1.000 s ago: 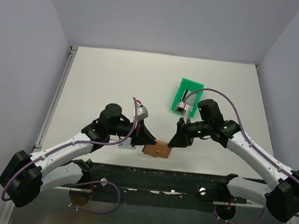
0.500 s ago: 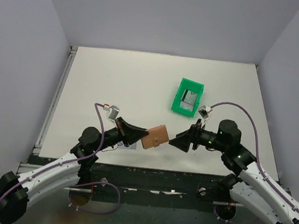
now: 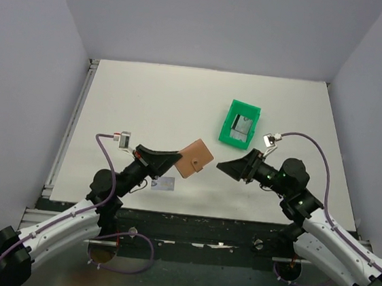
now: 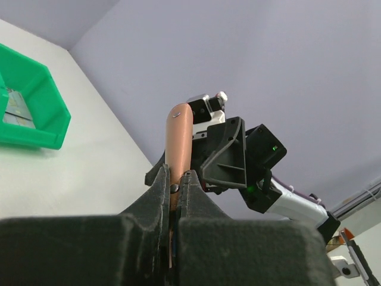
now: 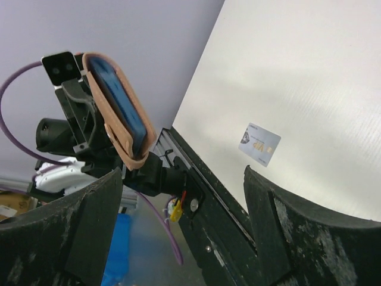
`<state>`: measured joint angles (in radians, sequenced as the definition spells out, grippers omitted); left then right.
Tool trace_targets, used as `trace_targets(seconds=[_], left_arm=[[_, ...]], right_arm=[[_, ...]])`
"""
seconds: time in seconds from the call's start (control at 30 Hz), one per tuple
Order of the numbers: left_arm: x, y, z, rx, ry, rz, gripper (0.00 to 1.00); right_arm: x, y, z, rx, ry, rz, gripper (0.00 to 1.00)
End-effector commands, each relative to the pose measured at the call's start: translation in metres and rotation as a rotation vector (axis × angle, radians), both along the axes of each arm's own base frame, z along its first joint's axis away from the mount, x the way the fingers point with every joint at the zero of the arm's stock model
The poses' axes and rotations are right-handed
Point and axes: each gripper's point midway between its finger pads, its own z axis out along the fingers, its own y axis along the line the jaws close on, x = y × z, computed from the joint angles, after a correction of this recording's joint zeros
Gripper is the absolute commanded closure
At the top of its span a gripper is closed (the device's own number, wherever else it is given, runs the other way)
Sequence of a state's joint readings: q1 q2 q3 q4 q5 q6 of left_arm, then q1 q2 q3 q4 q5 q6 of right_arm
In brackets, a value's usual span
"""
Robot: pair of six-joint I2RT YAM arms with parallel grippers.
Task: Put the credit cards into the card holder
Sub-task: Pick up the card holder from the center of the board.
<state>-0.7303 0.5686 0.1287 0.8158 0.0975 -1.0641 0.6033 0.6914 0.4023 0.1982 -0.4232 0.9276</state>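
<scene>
Now, pale lavender walls box in the white table (image 3: 148,97), and the green bin (image 3: 239,124) sits right of centre. Below it, the left gripper (image 3: 174,160) is clamped tight on the tan card holder (image 3: 195,158), lifted off the table at mid-frame. The right gripper (image 3: 224,167) faces it from just to the right, jaws spread wide, gripping nothing, not touching it. One credit card (image 3: 163,184) lies flat on the table under the left gripper, lower centre.
</scene>
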Motion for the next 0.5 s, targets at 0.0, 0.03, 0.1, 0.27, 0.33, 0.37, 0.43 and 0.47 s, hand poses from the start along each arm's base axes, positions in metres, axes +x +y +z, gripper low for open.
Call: trace_targets(seconds=[0.0, 0.03, 0.1, 0.27, 0.33, 0.37, 0.43, 0.47], left_arm=[[-0.002, 0.0, 0.019, -0.085, -0.01, -0.014, 1.0], [-0.002, -0.001, 0.019, -0.083, -0.009, -0.022, 1.0], [-0.003, -0.004, 0.019, -0.083, -0.009, -0.031, 1.0], [-0.002, -0.007, 0.021, -0.081, -0.011, -0.034, 1.0], [-0.001, -0.008, 0.02, -0.08, -0.01, -0.036, 1.0], [-0.002, -0.009, 0.02, -0.08, -0.012, -0.04, 1.0], [-0.002, -0.01, 0.02, -0.081, -0.012, -0.047, 1.0], [-0.001, -0.011, 0.02, -0.083, -0.012, -0.048, 1.0]], right_arm=[[0.011, 0.009, 0.025, 0.12, -0.006, -0.019, 0.1], [0.012, 0.011, 0.028, 0.13, -0.01, -0.014, 0.1], [0.014, 0.015, 0.033, 0.141, -0.016, -0.003, 0.11], [0.017, 0.023, 0.036, 0.157, -0.008, 0.018, 0.11], [0.016, 0.027, 0.036, 0.166, -0.004, 0.032, 0.11], [0.017, 0.028, 0.036, 0.171, 0.002, 0.036, 0.11], [0.016, 0.033, 0.036, 0.177, 0.007, 0.054, 0.12], [0.015, 0.036, 0.036, 0.181, 0.009, 0.063, 0.13]])
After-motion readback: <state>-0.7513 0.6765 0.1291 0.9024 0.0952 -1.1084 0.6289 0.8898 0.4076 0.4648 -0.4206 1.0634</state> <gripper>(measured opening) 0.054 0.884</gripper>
